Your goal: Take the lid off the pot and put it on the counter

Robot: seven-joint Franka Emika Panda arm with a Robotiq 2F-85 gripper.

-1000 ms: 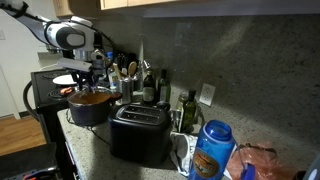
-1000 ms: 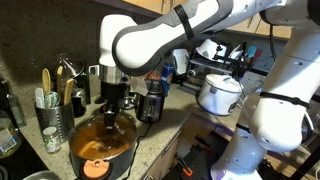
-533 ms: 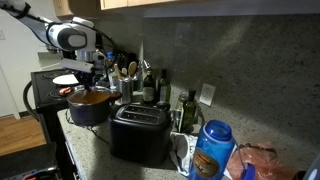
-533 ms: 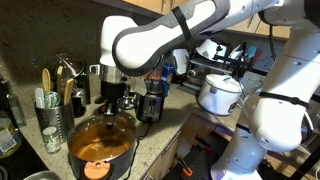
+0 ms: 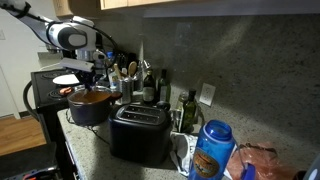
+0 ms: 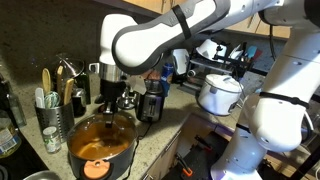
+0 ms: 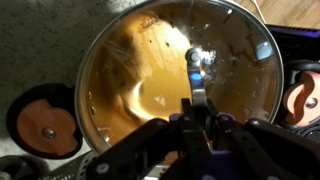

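Gripper (image 6: 113, 103) still over lid (image 6: 101, 141) on pot (image 5: 88, 109), now closed on knob.

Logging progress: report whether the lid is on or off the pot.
On. In the wrist view the lid lies flat across the rim of the pot, with the orange inside showing through it.

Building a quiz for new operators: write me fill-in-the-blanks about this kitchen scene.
The pot is covered by a see-through ____.
The pincer is closed on the small top ____.
Beside the pot stands a black ____.
Missing: lid, knob, toaster.
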